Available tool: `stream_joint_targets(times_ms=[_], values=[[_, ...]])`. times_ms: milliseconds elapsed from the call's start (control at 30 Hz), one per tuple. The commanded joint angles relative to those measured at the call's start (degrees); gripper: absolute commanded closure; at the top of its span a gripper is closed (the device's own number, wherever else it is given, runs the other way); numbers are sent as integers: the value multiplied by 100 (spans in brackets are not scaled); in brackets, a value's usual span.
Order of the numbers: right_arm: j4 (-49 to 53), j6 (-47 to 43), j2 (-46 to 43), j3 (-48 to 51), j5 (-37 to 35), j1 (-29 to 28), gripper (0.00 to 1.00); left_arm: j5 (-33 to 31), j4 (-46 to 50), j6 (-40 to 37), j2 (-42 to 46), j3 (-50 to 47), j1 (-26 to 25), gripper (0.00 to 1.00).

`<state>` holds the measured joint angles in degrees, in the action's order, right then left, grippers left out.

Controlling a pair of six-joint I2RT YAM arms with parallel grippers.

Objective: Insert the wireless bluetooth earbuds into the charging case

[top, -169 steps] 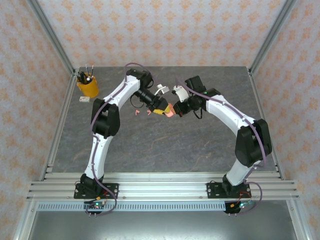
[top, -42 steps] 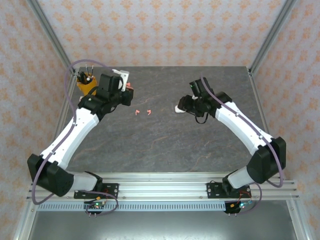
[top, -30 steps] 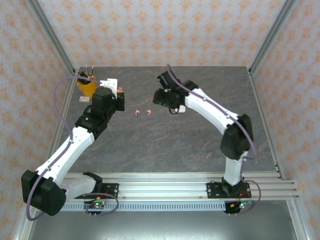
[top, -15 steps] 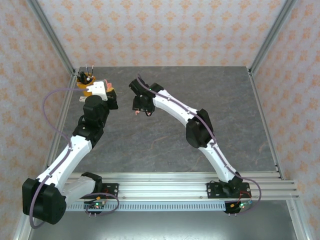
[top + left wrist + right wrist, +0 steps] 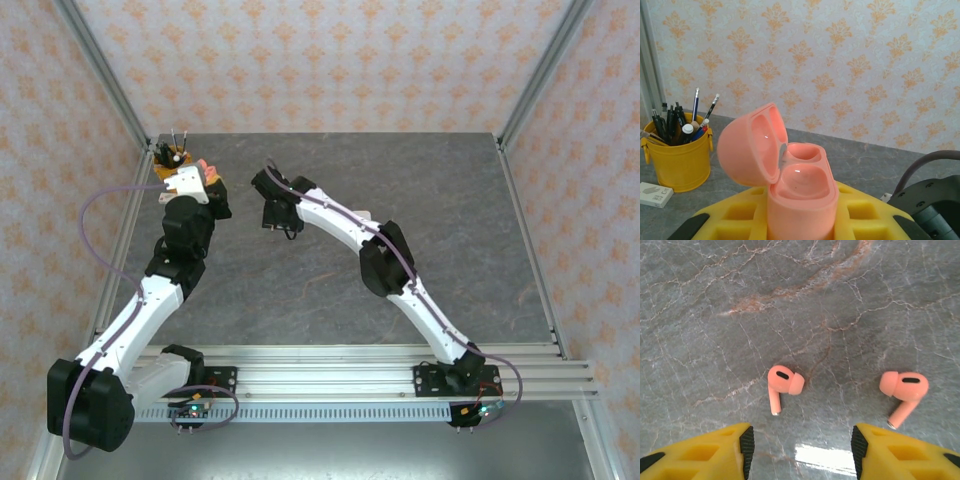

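My left gripper (image 5: 801,226) is shut on the coral-pink charging case (image 5: 800,192), which stands upright between its yellow fingers. The case's lid (image 5: 747,145) is flipped open to the left and both wells are empty. From above, this gripper (image 5: 200,180) sits at the table's far left beside the pencil cup. My right gripper (image 5: 800,446) is open and points down at the grey table. Two coral-pink earbuds lie flat just beyond its fingertips, one (image 5: 782,385) left of centre and the other (image 5: 902,390) to the right. In the top view the right gripper (image 5: 278,215) hangs over that spot.
A yellow cup of pens (image 5: 677,155) stands at the far left with a small white box (image 5: 655,194) in front of it. The right arm (image 5: 345,225) stretches diagonally across the table's middle. Patterned walls and metal frame posts enclose the table.
The right arm has swung left across the table and now hangs over the pink earbuds. The left arm has pulled back toward the pencil cup with the open case in it.
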<state>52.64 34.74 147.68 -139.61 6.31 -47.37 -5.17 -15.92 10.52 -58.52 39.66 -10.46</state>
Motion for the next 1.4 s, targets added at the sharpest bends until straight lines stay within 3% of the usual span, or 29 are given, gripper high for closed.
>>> stream_joint_targets(times_ms=[0, 500, 1367], values=[[-175, 108, 120, -257, -352, -78, 45, -83, -376, 64, 104, -94, 78, 100], [-383, 277, 630, -734, -1237, -239, 48, -6, -491, 73, 87, -246, 150, 100], [-8, 337, 963, -990, -1418, -385, 61, 3, -521, 143, 131, -284, 202, 100]])
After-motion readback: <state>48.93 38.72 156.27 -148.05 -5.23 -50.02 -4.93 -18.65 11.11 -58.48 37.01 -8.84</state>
